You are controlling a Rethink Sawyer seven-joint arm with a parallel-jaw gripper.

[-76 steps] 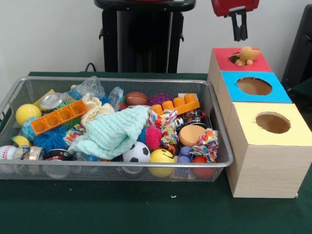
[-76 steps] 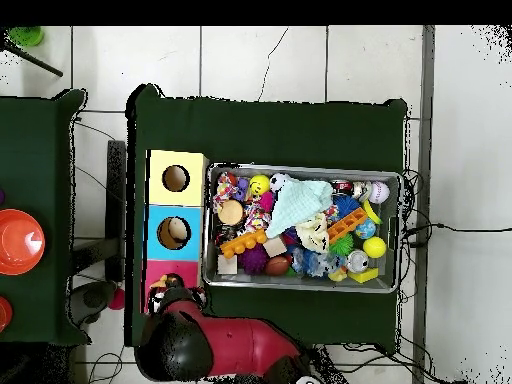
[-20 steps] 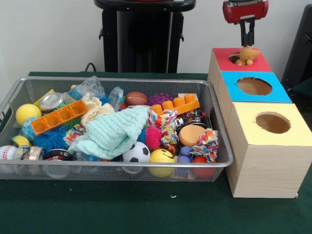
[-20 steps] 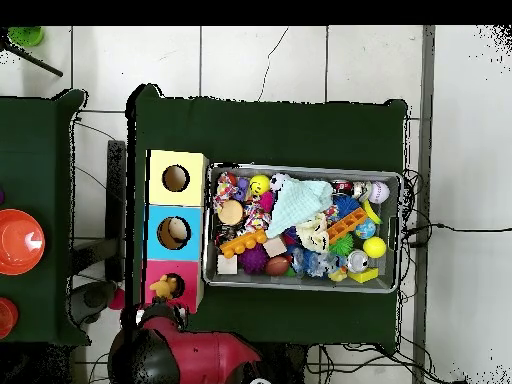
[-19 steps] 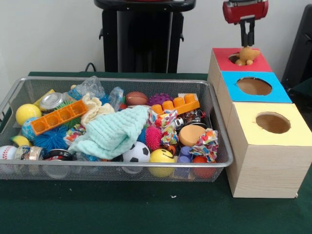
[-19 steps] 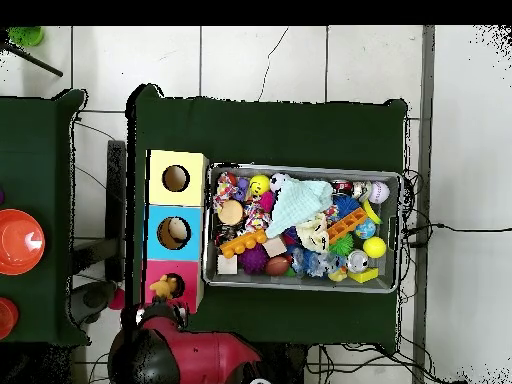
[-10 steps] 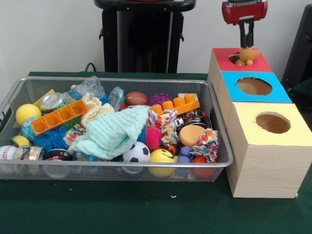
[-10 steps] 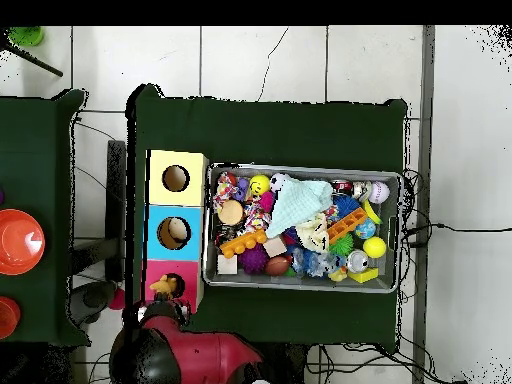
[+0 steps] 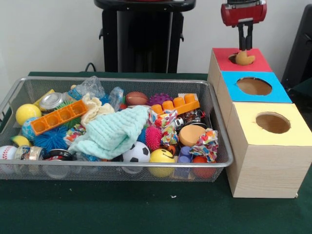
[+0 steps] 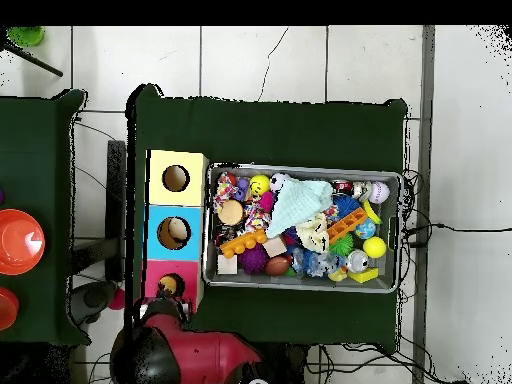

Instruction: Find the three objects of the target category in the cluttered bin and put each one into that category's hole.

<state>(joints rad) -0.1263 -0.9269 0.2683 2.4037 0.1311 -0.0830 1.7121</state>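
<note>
Above the red box [image 9: 240, 58], my end effector [image 9: 244, 43] is pinched shut and holds nothing. The yellow plush toy [image 9: 242, 58], which half a second ago sat higher on the rim, has now sunk partly into the hole; I judge one more push should finish it.

1. My gripper [image 9: 244, 43] has matt black fingers under a glossy red shell.
2. The bin [image 9: 220, 146] is fine wire mesh, metal.
3. The boxes [image 9: 265, 173] show pale wood grain.
4. The mint cloth [image 9: 112, 132] looks soft, ribbed.
</note>
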